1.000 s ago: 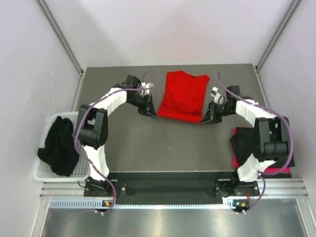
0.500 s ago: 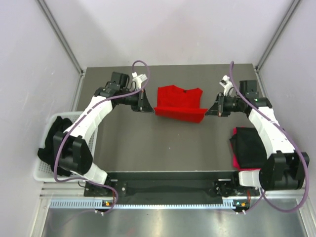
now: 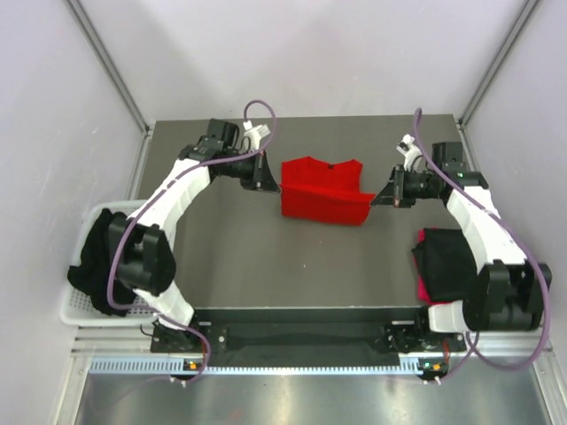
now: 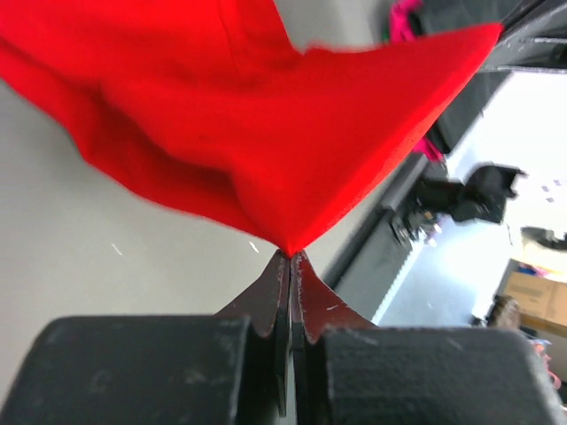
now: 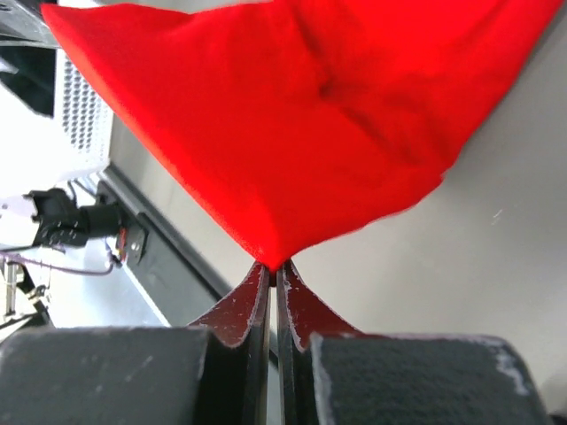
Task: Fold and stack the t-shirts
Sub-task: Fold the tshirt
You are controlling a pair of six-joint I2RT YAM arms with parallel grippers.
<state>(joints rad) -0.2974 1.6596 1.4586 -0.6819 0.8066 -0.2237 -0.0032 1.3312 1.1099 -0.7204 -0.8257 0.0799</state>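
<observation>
A bright red t-shirt (image 3: 324,190) is stretched between both grippers at the back middle of the table, its lower half lifted and doubled toward the collar. My left gripper (image 3: 275,181) is shut on the shirt's left corner (image 4: 288,239). My right gripper (image 3: 374,199) is shut on the right corner (image 5: 270,252). The cloth fans out from each pair of closed jaws in the wrist views. A folded black t-shirt (image 3: 447,261) lies on a pinkish-red one (image 3: 427,290) at the right edge. More black t-shirts (image 3: 102,266) fill the basket at the left.
A white mesh basket (image 3: 78,310) sits off the table's left edge. The grey table top (image 3: 292,266) spreads in front of the red shirt. Grey walls and metal frame posts (image 3: 111,66) enclose the back and sides. A black rail (image 3: 306,336) runs between the arm bases.
Both grippers have lifted the red shirt's lower corners almost straight up. The arms have stretched out farther.
</observation>
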